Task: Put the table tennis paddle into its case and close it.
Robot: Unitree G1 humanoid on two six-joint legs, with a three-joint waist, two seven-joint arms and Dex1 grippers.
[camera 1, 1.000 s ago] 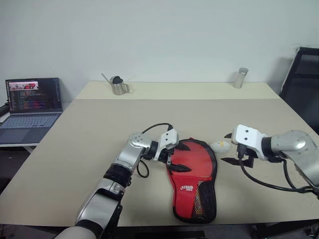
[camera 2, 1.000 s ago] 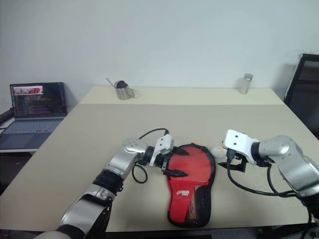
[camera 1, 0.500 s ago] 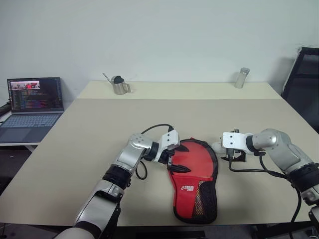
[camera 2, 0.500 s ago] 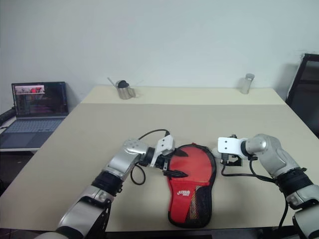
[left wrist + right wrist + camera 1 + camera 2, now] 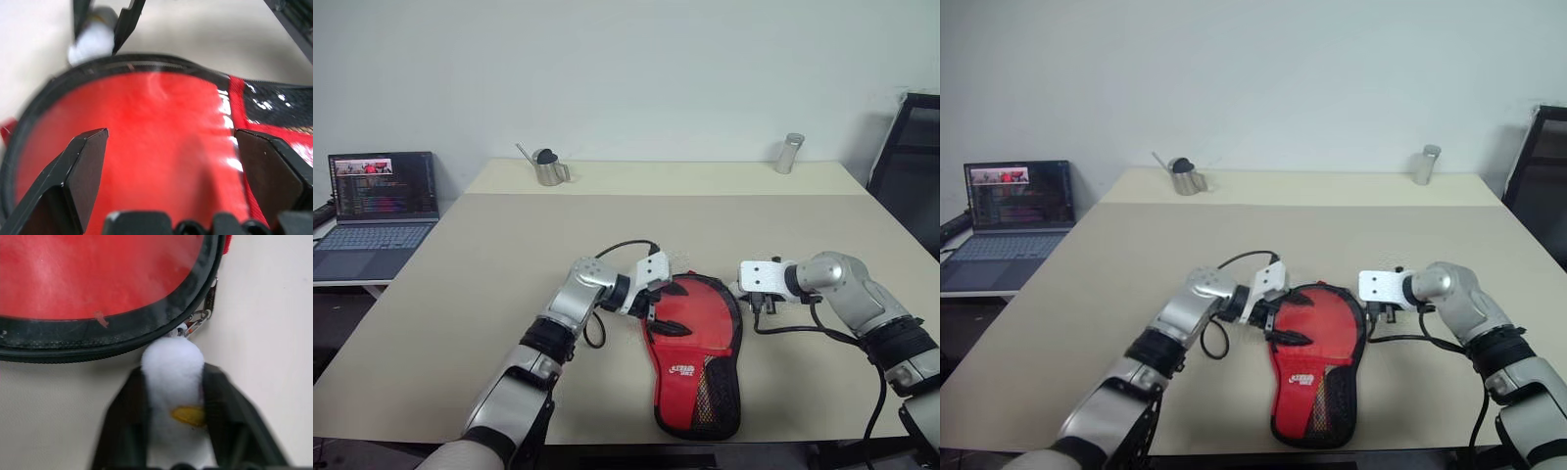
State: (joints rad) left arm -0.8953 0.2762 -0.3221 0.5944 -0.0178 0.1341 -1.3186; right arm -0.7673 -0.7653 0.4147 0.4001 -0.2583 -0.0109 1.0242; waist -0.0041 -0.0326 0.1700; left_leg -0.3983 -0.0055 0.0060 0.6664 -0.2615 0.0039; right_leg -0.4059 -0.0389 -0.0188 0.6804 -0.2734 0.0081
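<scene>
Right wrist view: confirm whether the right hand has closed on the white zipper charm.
Yes, its two fingers press both sides of the white zipper charm.

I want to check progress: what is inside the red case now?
Cannot tell. The case lies flat with its red side up; its fabric hides the inside. Right gripper pinches its white zip charm.

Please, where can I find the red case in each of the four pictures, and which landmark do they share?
Left eye view: the case lies centre front, between the arms.
Right eye view: same place.
Left wrist view: its red face spans the open left tool.
Right wrist view: its black rim curves beyond the right tool.
Shared landmark: the white plush charm at the zip, gripped by the right tool.
</scene>
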